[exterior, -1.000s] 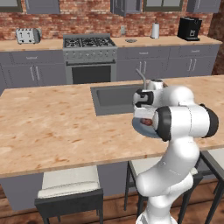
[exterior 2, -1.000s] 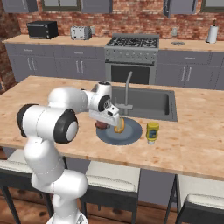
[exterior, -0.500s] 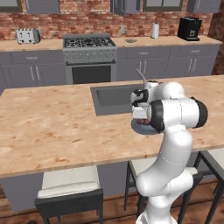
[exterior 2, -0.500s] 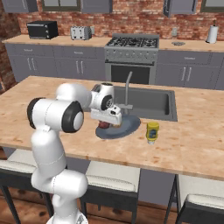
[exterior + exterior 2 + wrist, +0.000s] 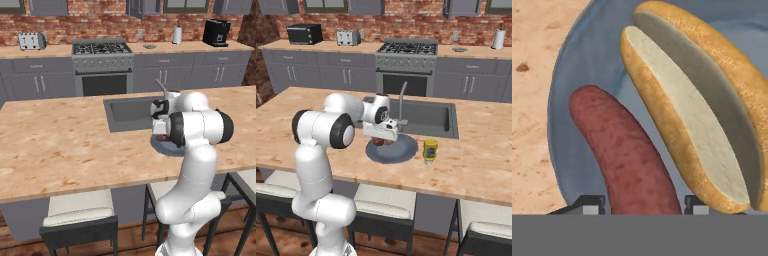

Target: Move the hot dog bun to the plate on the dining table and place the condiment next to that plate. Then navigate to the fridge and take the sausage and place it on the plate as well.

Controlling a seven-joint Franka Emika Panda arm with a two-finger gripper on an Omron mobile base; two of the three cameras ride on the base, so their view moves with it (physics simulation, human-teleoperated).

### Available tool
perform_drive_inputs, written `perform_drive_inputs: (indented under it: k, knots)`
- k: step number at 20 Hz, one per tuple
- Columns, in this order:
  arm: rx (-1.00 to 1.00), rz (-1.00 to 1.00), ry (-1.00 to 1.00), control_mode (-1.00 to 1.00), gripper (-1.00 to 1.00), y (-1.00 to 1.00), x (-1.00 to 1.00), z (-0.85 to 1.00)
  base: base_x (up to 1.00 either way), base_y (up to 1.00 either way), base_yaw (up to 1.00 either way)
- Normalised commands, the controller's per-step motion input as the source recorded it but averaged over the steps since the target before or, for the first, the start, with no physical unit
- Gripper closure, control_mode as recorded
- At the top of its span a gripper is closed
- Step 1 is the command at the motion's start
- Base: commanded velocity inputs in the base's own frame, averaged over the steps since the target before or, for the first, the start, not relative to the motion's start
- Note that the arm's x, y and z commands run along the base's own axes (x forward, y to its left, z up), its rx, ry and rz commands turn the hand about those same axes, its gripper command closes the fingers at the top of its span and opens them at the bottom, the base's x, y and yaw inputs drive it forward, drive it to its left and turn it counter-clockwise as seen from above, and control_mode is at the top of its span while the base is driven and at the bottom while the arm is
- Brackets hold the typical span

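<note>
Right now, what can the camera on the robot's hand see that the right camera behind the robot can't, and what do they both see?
The hand view alone shows the hot dog bun split open, pale inside, lying beside the sausage, whose near end runs between the gripper's fingertips. The right base view alone shows the condiment standing beside the plate, plus the sink and the stove. Both show the plate, the sausage and the dining table's wood top.

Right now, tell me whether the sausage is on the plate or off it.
On it. In the hand view the sausage lies on the plate beside the split hot dog bun, with the gripper straddling its near end.
</note>
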Motion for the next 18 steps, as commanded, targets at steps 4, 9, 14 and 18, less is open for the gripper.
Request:
perform_drive_inputs:
  k: [4, 9, 14, 18]
  knots:
    - [0.00, 0.01, -0.01, -1.00, -1.00, -0.29, -0.13, -0.05, 0.00, 0.00, 0.00]
    - [0.02, 0.00, -0.03, -1.00, -1.00, -0.30, -0.26, 0.04, 0.00, 0.00, 0.00]
    - [0.00, 0.00, -0.06, -1.00, -1.00, -0.20, -0.28, 0.47, 0.00, 0.00, 0.00]
    - [0.00, 0.00, -0.07, -1.00, -1.00, -0.03, -0.26, 0.83, 0.00, 0.00, 0.00]
